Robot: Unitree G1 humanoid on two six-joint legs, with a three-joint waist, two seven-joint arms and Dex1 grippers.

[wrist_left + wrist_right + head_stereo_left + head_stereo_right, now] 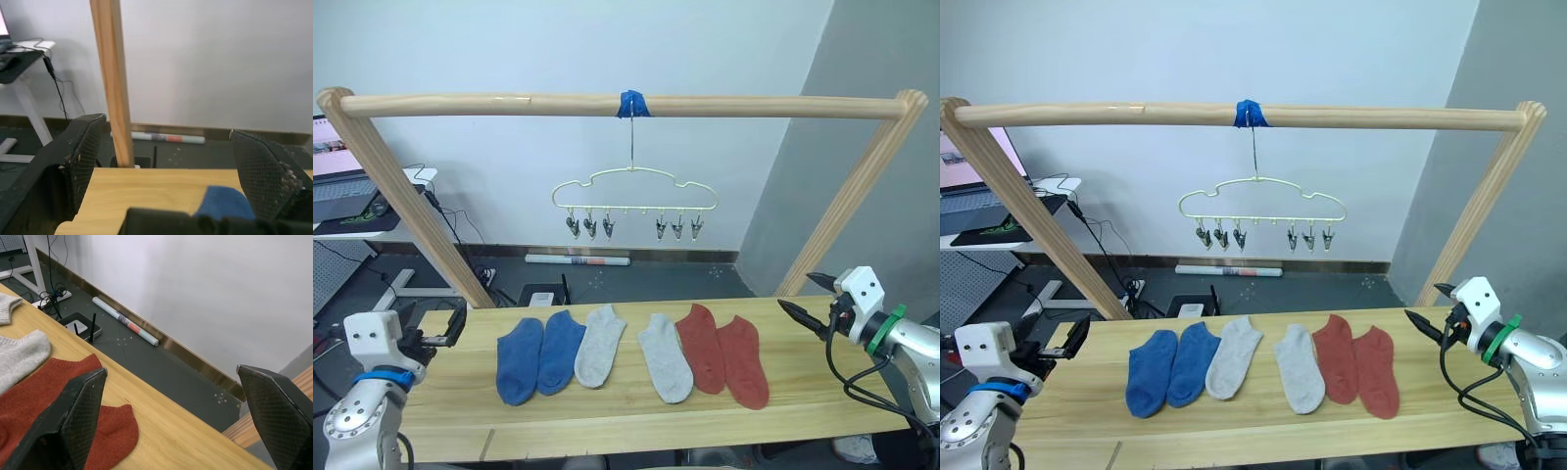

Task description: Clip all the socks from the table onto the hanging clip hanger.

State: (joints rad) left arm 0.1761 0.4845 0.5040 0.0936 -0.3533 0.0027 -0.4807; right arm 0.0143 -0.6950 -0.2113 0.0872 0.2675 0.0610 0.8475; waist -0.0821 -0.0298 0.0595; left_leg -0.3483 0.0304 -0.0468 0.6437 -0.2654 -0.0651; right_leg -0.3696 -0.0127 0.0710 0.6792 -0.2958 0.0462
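- Nearest the camera, the left gripper (450,326) hangs over the left end of the desk (803,387), fingers spread wide and holding nothing; the left wrist view shows a blue sock just ahead of it.
- Opposite, the right gripper (800,301) sits above the desk's right end, also wide apart and empty, pointing inward toward the red pair.
- Six socks lie flat in a row across the desk: two blue socks (537,355) on the left, touching side by side; two grey socks (631,354) in the middle, fanned apart at the toes; two red socks (725,356) on the right, touching each other, the inner one against the nearer grey.
- Above and behind them the clip hanger (634,192) hangs by its hook from the wooden pole (509,103), at the blue tape (632,103). Its clips sit in two groups of three, and every one is bare.
- Progress, as I judge it: nothing is clipped yet, so all six socks remain to be picked up and hung. No sock is in either gripper.
- No bins or trays stand on the desk; the hanger is the only holder, and it carries nothing.
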